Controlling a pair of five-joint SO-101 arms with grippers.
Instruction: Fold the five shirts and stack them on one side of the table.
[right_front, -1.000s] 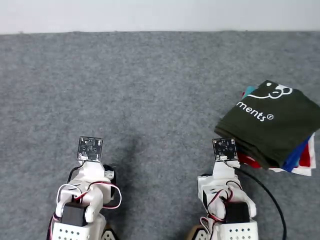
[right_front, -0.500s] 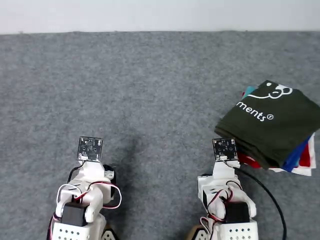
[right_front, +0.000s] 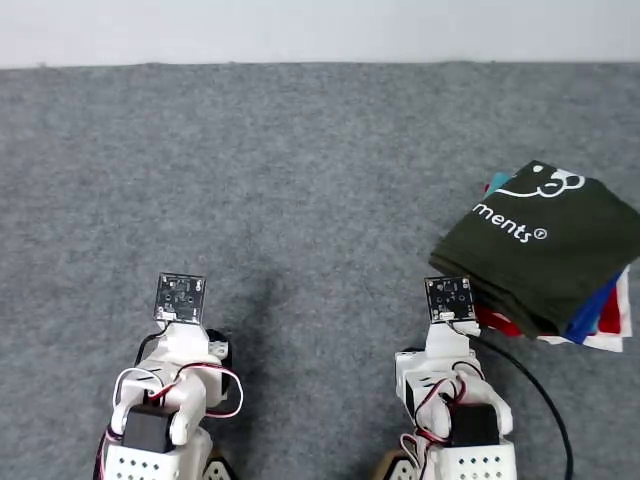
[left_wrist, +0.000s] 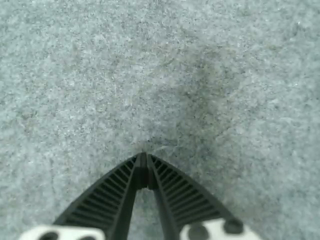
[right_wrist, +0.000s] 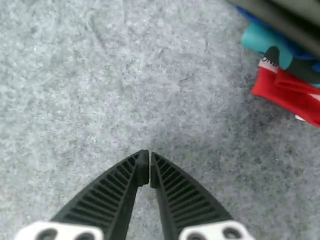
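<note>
A stack of folded shirts (right_front: 545, 255) lies at the table's right side, a dark green one with white print on top, with blue, red, teal and white edges showing beneath. Its lower edges, the red shirt (right_wrist: 287, 92) and the teal shirt (right_wrist: 260, 42), appear in the right wrist view. My right gripper (right_wrist: 149, 161) is shut and holds nothing, low over the grey felt just beside the stack. My left gripper (left_wrist: 144, 162) is shut too, over bare felt. Both arms sit pulled back at the near edge, the left arm (right_front: 170, 390) and the right arm (right_front: 450, 390).
Grey felt (right_front: 300, 180) covers the table up to a pale wall at the far edge. A black cable (right_front: 535, 385) runs from the right arm along the felt below the stack.
</note>
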